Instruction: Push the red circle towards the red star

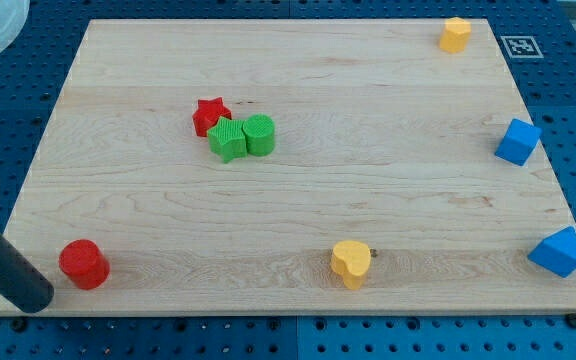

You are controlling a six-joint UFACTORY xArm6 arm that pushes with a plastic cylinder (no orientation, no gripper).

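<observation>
While the rod's tip [38,298], holding nothing, rests just left of the red circle [84,264] at the near left corner, a good push would start from below-left, driving it toward the far red star [211,114] beside the green blocks [241,136].

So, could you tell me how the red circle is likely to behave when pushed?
The red circle is a squat upright cylinder, so it will probably slide rather than tip. Its round side may let it slip off my tip, which sits at its left. It looks rigid and light.
</observation>
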